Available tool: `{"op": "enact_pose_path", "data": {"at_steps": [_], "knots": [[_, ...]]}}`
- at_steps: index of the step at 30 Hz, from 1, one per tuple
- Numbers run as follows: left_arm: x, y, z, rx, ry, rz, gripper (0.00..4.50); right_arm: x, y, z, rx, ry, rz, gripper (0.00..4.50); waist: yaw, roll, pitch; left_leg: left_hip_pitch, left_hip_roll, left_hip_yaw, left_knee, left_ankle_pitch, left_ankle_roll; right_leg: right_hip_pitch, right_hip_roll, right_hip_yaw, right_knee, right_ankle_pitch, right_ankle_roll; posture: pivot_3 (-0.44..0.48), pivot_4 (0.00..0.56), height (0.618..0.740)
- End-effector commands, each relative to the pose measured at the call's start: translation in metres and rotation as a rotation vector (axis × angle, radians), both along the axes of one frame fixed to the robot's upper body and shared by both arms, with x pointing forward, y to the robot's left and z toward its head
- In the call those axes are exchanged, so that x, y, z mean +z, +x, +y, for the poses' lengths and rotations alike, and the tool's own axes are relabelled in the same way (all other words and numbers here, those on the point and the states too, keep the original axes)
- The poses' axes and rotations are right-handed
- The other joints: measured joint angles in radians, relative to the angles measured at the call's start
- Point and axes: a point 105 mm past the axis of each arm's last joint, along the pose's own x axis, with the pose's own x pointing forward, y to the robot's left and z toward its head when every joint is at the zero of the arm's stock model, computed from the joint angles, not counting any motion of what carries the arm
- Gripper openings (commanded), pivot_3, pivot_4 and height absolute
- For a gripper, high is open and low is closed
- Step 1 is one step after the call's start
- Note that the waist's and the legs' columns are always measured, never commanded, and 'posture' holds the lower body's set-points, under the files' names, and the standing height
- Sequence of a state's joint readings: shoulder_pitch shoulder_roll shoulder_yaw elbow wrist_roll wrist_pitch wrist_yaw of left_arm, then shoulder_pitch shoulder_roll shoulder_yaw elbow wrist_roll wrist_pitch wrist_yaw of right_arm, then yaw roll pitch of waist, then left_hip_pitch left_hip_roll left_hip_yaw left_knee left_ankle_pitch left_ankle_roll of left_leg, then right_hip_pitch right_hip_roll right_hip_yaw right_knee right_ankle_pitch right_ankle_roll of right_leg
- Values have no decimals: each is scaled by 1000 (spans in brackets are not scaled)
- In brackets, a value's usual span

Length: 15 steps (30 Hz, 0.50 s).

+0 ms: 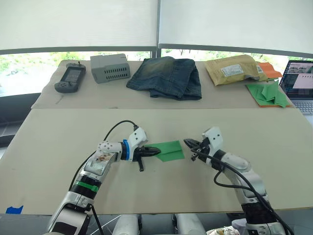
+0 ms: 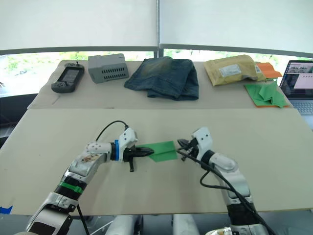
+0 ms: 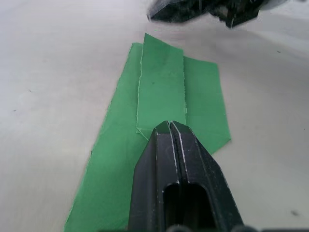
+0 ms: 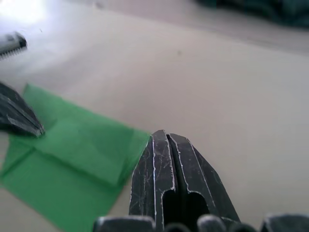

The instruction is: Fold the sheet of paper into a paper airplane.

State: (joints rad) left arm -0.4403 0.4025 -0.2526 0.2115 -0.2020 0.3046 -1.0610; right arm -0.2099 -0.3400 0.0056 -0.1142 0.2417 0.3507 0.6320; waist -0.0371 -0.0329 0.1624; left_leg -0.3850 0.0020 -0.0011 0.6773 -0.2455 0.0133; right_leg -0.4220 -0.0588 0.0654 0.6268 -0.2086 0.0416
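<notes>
The sheet of paper (image 1: 170, 150) is bright green and lies flat in the middle of the near table. It is folded into layered flaps and tapers toward its left end. My left gripper (image 1: 155, 152) is shut, and its fingertips rest on top of that left end over the central flap (image 3: 160, 87). My right gripper (image 1: 188, 143) is shut too, and its tips are moving just above the table just off the paper's right edge (image 4: 130, 140). Nothing is held between either pair of fingers.
On the far table are a handheld controller (image 1: 70, 77), a grey box (image 1: 110, 67), folded jeans (image 1: 167, 77), a yellow padded envelope (image 1: 234, 69) and a heap of green paper pieces (image 1: 268, 94). A laptop (image 1: 299, 84) sits at the right edge. Blue tape (image 1: 13, 209) marks the front left corner.
</notes>
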Motion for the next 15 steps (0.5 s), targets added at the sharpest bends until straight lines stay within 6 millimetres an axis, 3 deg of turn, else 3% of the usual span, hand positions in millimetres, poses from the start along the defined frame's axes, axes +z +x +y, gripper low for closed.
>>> {"op": "enact_pose_path", "data": {"at_steps": [1,4,7,11,15], "knots": [[-11,0,5,21,42,32,0,31,4,8,64,15,-80,18,0,0,0,0,0,0,0,0,0,0,0,0,0,0,0,0,150,728],[-6,0,6,25,29,26,0,33,6,9,94,41,-45,18,2,0,0,0,0,0,0,0,0,0,0,0,0,0,0,0,150,728],[7,0,10,39,-9,40,0,39,8,4,122,48,-27,947,0,0,0,-1,0,0,0,0,0,-1,0,0,0,0,0,0,150,728],[47,6,24,106,-102,17,0,47,-1,5,238,7,5,2272,-6,0,4,-3,1,-1,0,0,0,-3,0,0,0,0,0,0,150,728],[77,-6,43,113,-144,42,1215,52,-10,3,337,-67,39,3736,-8,0,6,-5,4,-2,-1,0,1,-5,1,0,-1,0,0,0,150,728]]}}
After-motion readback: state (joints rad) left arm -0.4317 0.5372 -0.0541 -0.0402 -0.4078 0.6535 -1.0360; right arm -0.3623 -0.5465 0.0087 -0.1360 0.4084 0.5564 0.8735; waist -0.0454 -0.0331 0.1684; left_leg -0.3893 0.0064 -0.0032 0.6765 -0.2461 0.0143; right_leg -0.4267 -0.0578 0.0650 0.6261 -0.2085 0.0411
